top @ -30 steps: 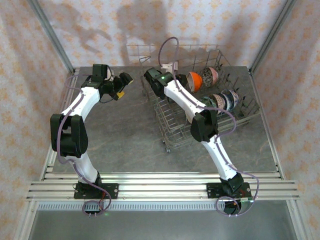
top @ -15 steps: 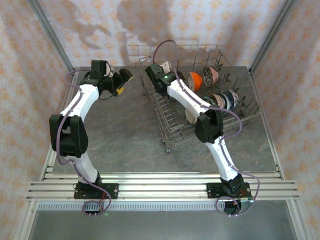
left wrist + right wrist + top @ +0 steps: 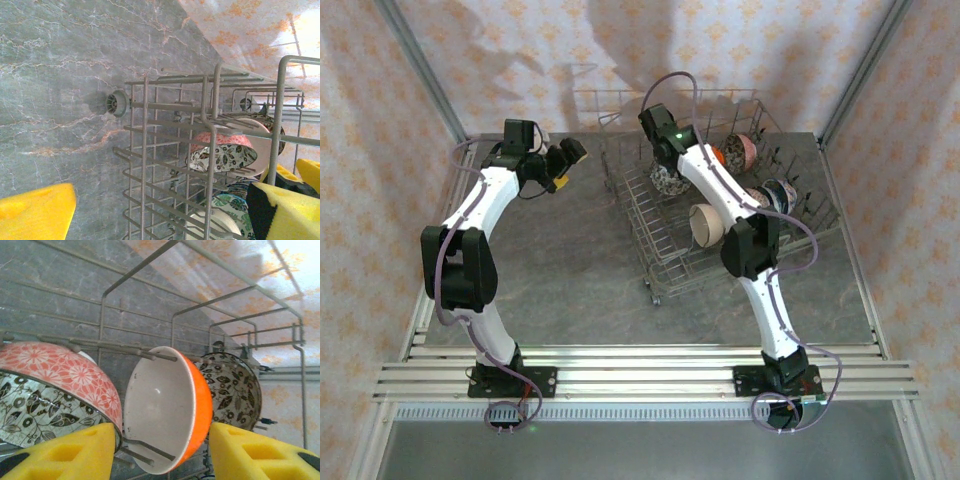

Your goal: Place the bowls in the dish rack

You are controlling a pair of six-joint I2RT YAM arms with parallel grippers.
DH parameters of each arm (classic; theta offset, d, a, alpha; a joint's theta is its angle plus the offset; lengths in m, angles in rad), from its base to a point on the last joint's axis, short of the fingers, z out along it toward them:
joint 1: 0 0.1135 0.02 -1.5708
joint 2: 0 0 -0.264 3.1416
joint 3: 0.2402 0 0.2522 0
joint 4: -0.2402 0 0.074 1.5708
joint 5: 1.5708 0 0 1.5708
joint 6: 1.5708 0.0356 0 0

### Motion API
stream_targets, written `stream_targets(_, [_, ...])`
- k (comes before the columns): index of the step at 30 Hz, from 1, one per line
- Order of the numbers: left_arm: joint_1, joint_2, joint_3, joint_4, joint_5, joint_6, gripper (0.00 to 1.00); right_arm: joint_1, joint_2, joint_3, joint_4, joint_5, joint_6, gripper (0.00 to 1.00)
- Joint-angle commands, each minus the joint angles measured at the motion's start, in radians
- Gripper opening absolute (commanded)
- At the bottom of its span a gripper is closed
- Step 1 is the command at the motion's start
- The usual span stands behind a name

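Bowls (image 3: 772, 197) stand on edge between the tines of the dish rack (image 3: 650, 250), which sits on the right half of the table (image 3: 570, 260) with its far side close to the patterned wall (image 3: 520, 60). A cream bowl (image 3: 705, 226) leans toward the near end of the rack, and a leaf-patterned bowl (image 3: 668, 181) stands at its left rim, just below the right arm's wrist. The near rows of the rack show bare wire. In the right wrist view, the right gripper (image 3: 160, 452) has its yellow fingers (image 3: 60, 452) spread apart and holding nothing. An orange bowl (image 3: 167, 410) stands upright beyond the gap, its cream inside facing left. A pink flowered bowl (image 3: 57, 372) stands just beside it on the left, and a dark leafy bowl (image 3: 235, 390) on the right, with narrow slots between them. The left gripper (image 3: 565, 165) hangs over the far left of the table, well clear of the rack's left edge, with its jaws wide and empty. Its own camera shows bare stone to the left of the rack's corner wires (image 3: 145, 165). The front and left of the table lie open.
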Motion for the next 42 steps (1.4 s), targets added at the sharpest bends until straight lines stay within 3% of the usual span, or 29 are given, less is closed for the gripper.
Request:
stream_targets(1, [-0.008, 0.007, 0.026, -0.002, 0.02, 0.013, 0.89, -0.002, 0.017, 0.003, -0.031, -0.092, -0.08, 0.5])
stream_targets(9, [-0.007, 0.004, 0.018, 0.009, 0.01, 0.002, 0.89, -0.017, 0.024, 0.001, -0.024, -0.202, -0.136, 0.48])
stream_targets(14, [-0.009, 0.004, 0.014, 0.022, 0.004, -0.012, 0.89, -0.021, 0.061, 0.003, -0.014, -0.198, -0.172, 0.46])
stream_targets(26, [-0.016, 0.015, 0.032, 0.016, -0.012, -0.023, 0.89, -0.039, 0.096, -0.035, 0.068, -0.157, -0.215, 0.29])
stream_targets(34, [-0.025, 0.026, 0.04, 0.015, -0.013, -0.028, 0.89, -0.04, 0.073, -0.036, 0.071, -0.145, -0.223, 0.12])
stream_targets(42, [-0.029, 0.033, 0.038, 0.023, -0.006, -0.033, 0.89, -0.023, 0.034, -0.041, 0.074, -0.095, -0.241, 0.06])
